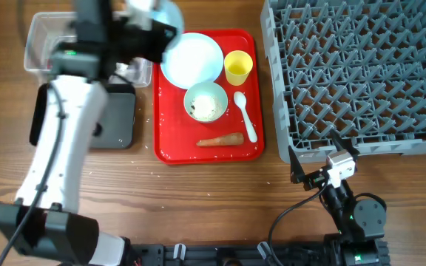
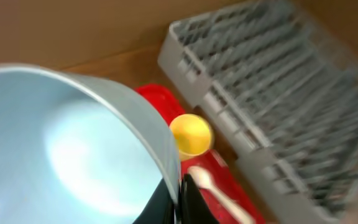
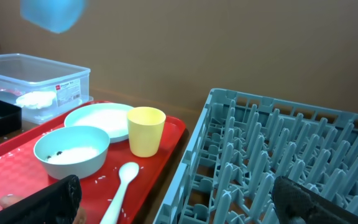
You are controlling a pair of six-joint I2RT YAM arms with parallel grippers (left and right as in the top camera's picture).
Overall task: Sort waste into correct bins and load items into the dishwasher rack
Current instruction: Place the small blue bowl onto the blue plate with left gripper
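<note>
Wooden table (image 1: 198, 199): red tray (image 1: 170, 111) at centre, grey dishwasher rack (image 1: 361, 66) upper right, clear tub (image 1: 39, 44) and black bin (image 1: 117, 118) left.

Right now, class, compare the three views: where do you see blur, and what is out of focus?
Left wrist: heavy blur smears the dishwasher rack; the light-blue bowl is soft. Right wrist: yellow cup sharp, foreground fingers dark and defocused. Overhead: mostly sharp, evenly lit.

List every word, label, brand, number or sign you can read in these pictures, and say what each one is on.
Sticker on the clear tub: white with red print, too small to read.
Nothing else readable: the tray, cup and rack show no writing.
</note>
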